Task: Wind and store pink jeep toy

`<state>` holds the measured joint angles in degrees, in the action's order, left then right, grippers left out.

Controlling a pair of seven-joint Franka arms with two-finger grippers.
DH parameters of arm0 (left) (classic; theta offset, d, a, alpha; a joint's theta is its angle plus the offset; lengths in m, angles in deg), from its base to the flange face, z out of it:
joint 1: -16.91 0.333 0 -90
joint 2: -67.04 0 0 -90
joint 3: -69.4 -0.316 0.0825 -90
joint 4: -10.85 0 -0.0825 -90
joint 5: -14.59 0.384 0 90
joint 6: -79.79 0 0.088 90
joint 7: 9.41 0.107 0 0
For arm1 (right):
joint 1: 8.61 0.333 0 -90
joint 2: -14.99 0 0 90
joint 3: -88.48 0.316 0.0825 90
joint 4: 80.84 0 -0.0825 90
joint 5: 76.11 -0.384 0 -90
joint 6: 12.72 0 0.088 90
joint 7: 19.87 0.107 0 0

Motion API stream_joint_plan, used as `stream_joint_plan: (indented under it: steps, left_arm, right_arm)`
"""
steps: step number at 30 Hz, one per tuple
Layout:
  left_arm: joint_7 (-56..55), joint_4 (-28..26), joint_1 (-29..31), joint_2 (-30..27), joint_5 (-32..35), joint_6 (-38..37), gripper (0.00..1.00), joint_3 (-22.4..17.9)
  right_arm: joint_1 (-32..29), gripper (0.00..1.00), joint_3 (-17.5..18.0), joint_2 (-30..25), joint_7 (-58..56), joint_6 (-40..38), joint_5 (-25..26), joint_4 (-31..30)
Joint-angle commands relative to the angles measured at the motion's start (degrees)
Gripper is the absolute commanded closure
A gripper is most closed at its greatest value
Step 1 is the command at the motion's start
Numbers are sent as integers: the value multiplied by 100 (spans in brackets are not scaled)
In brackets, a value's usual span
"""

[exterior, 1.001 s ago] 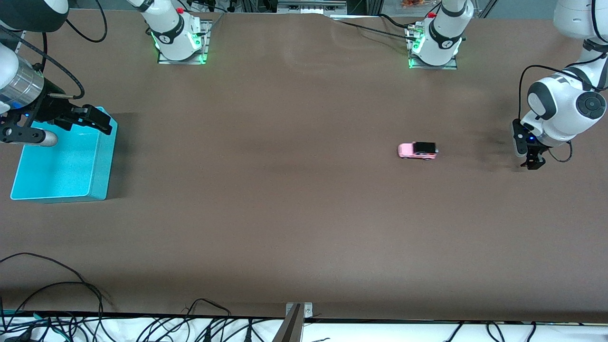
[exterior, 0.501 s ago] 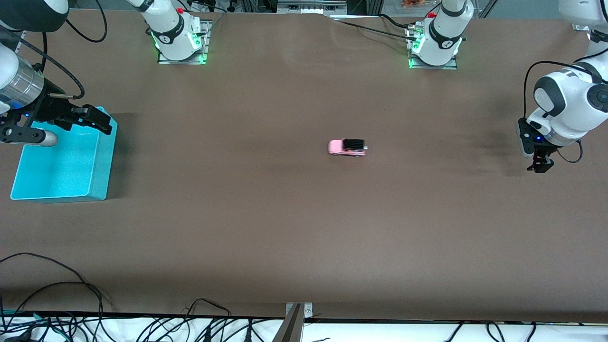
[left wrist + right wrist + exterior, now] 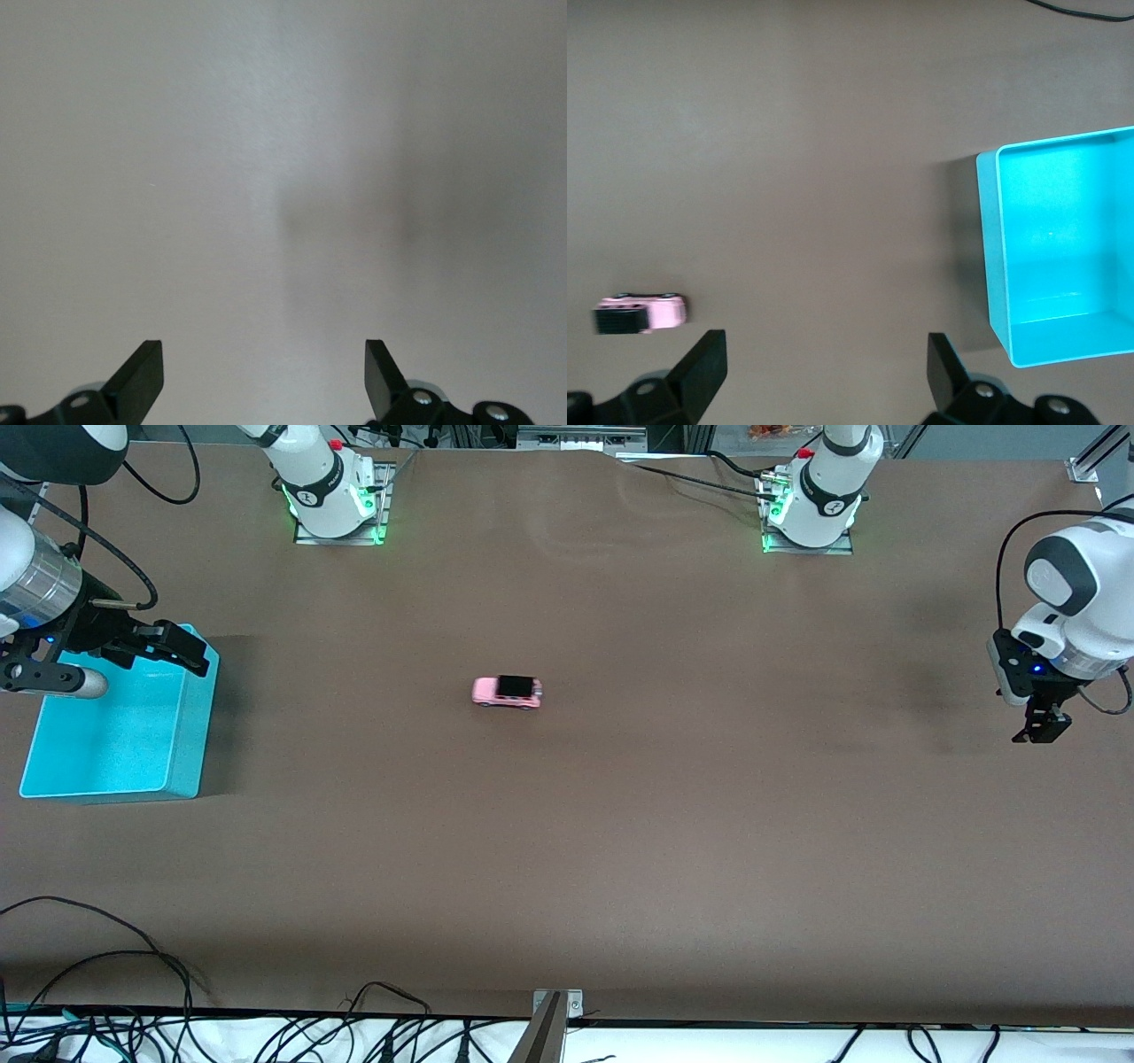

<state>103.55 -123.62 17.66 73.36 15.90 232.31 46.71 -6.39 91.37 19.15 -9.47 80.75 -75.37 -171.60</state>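
the pink jeep toy has rolled a long way across the table from where it stood a second ago, out of the left arm's half and past the middle, toward the right arm's end. in that same time the left gripper has drawn back toward the table's edge at its own end and risen a little. the toy now sits on its wheels on the bare brown surface, pink nose pointing toward the teal bin, black roof on top, well apart from both grippers. the right wrist view also catches it off to one side, clear of the bin. the left gripper hangs over bare table at the left arm's end, its jaws spread wide with nothing between them. the right gripper hovers over bare table beside the bin at the right arm's end, where that arm waits; its jaws are spread wide too and hold nothing. the bin stands open and upright.
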Motion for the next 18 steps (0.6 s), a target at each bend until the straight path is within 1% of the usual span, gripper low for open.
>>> stream_joint_plan:
  steps: [1,14,18]
  left_arm:
    - [209,-71,-66,-351,-149,-170,0,1]
    - [156,-18,-92,-720,-140,-503,0,36]
    - [147,174,-101,-773,-140,-758,0,89]
  right_arm:
    - [-46,0,28,59,-38,-22,-3,137]
    - [42,0,54,165,-38,-22,15,128]
    - [33,0,54,147,-38,-31,-3,137]
